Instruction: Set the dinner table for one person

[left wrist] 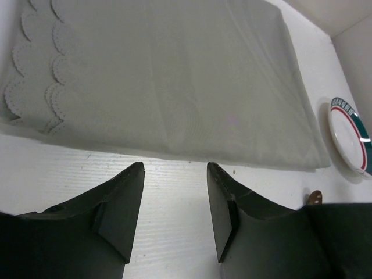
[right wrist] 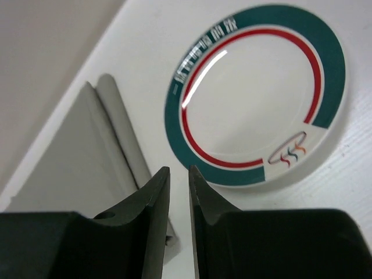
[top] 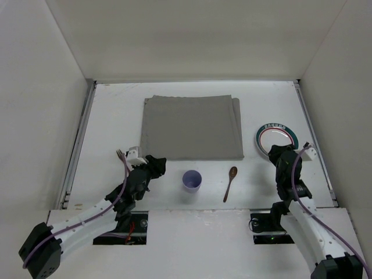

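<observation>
Work surface: the dinner table [top: 116,110] is the white flat surface filling the enclosure, bounded by white wall panels on the left, far and right sides. Both arm bases sit at its near edge.

Items on the table:
- Placemat [top: 192,128]: grey cloth, flat, at far centre. A folded layer shows along its right edge.
- Plate [top: 278,135]: white with a green band and a red ring. It lies right of the placemat, close to it but not touching.
- Cup [top: 192,180]: pale, upright, mouth up. It stands just near of the placemat's near edge, clear of it.
- Spoon [top: 231,183]: brown, right of the cup, bowl pointing far, close to the placemat's near right corner.

Left gripper [left wrist: 174,168]: positioned at the near left corner of the placemat, low over bare table. The fingers [left wrist: 125,203] are spread, released, with only table surface visible between them. The wrist view shows the placemat straight ahead and the plate at the right edge of the view.

Right gripper [right wrist: 178,171]: positioned at the near rim of the plate. The fingers [right wrist: 152,203] are drawn almost together, with a thin gap remaining. Nothing is gripped. The wrist view shows the plate ahead to the right and the placemat's folded edge to the left.
</observation>
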Action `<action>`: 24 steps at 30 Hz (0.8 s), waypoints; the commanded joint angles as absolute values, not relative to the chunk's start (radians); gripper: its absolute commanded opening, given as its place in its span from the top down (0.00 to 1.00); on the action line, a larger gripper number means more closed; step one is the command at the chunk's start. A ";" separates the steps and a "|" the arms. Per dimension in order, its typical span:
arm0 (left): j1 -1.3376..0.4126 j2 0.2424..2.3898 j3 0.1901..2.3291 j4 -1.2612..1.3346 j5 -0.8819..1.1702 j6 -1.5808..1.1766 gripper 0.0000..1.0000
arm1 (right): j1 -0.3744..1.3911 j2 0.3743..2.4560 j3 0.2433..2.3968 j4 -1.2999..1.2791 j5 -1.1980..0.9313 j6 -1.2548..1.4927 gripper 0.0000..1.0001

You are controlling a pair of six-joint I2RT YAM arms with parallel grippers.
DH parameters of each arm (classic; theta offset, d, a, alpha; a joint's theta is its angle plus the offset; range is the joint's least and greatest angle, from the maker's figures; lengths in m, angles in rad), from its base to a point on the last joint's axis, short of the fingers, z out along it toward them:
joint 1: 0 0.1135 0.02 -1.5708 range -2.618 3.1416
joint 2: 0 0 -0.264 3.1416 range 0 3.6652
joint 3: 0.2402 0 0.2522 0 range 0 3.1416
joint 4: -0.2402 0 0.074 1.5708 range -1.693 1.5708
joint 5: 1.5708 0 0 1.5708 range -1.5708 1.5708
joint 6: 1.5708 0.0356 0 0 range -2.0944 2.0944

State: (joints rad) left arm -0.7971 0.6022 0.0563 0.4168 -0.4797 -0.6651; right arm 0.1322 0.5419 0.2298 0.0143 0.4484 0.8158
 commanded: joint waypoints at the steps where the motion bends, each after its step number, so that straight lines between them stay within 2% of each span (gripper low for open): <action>1: -0.791 0.591 0.026 0.528 -0.495 -0.635 0.55 | 0.131 0.621 0.256 -0.005 0.436 0.833 0.75; 5: -0.780 0.554 0.015 0.525 -0.495 -0.629 0.54 | 0.169 0.709 0.288 -0.002 0.446 0.841 0.76; 13: -0.775 0.554 0.014 0.531 -0.494 -0.630 0.53 | 0.347 0.877 0.405 -0.043 0.503 0.913 0.95; 16: -0.777 0.520 0.011 0.523 -0.482 -0.632 0.53 | 0.367 0.910 0.425 -0.063 0.526 0.931 0.97; 18: -0.772 0.508 0.005 0.522 -0.482 -0.641 0.53 | 0.367 0.919 0.429 -0.095 0.570 0.940 0.93; 24: -0.788 0.479 0.017 0.483 -0.454 -0.676 0.52 | 0.190 0.870 0.407 -0.204 0.618 0.976 0.58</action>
